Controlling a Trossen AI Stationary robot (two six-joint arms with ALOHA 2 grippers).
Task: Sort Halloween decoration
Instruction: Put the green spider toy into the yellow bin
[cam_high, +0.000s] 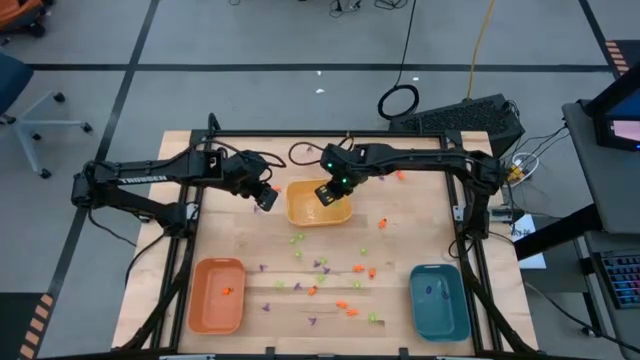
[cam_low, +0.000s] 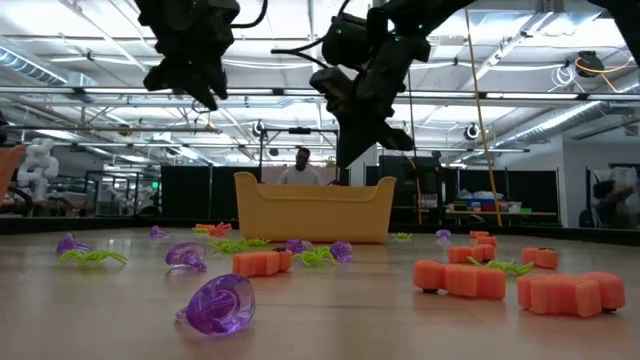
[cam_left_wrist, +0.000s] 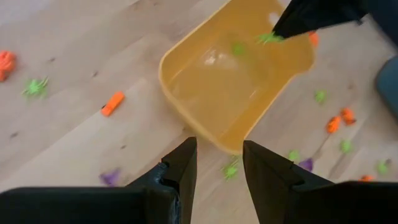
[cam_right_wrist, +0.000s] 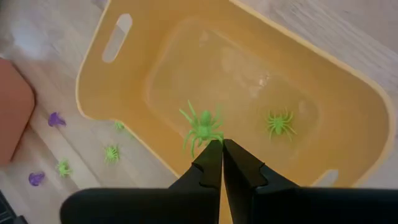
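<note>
Yellow tray (cam_high: 305, 212) holds one green spider (cam_right_wrist: 279, 123). Orange tray (cam_high: 217, 296) holds one orange piece; teal tray (cam_high: 439, 300) two purple (high view only). Right gripper (cam_right_wrist: 221, 152) above the yellow tray, jaws pinching a second green spider (cam_right_wrist: 200, 129). Left gripper (cam_left_wrist: 219, 163) beside it, jaws spread, empty. Remaining decorations (cam_high: 325, 280) scattered mid-table.

Back centre of table (cam_high: 230, 250): tray (cam_high: 300, 212), one spider (cam_right_wrist: 278, 123) lying inside it
Above that tray: right gripper (cam_right_wrist: 221, 148), pinching a second spider (cam_right_wrist: 200, 129)
Just left of that tray: left gripper (cam_left_wrist: 219, 163), raised off the table
Front left corner: second tray (cam_high: 216, 300)
Front right corner: third tray (cam_high: 440, 305)
Between the trays: scattered small decorations (cam_high: 345, 305)
</note>
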